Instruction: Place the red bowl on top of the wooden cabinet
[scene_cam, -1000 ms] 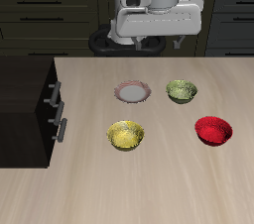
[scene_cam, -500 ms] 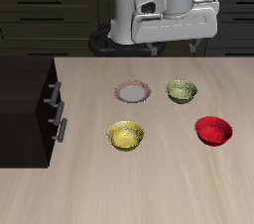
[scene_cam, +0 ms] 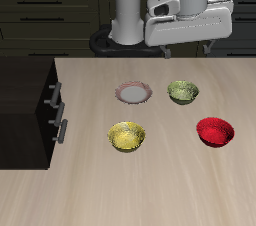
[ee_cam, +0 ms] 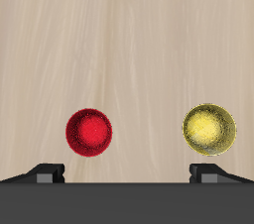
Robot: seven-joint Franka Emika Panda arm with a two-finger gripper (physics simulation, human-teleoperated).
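The red bowl [scene_cam: 215,131] sits upright on the light wooden table, toward the right side; the wrist view shows it [ee_cam: 89,131] from above, with its textured inside. The wooden cabinet [scene_cam: 25,100], very dark with silver bar handles, stands at the opposite end of the table with its flat top bare. My gripper [scene_cam: 187,47] hangs high over the back of the table, well above and behind the red bowl. It is open, and its fingertips [ee_cam: 48,171] are spread wide with nothing between them.
A yellow bowl [scene_cam: 127,136] sits near the cabinet's drawer fronts and also shows in the wrist view [ee_cam: 209,129]. An olive-green bowl [scene_cam: 183,91] and a white dish [scene_cam: 134,93] lie farther back. Dark kitchen cupboards run behind the table.
My gripper has slid sideways along the back of the table, away from the cabinet and toward the red bowl's side. The bowls have not moved.
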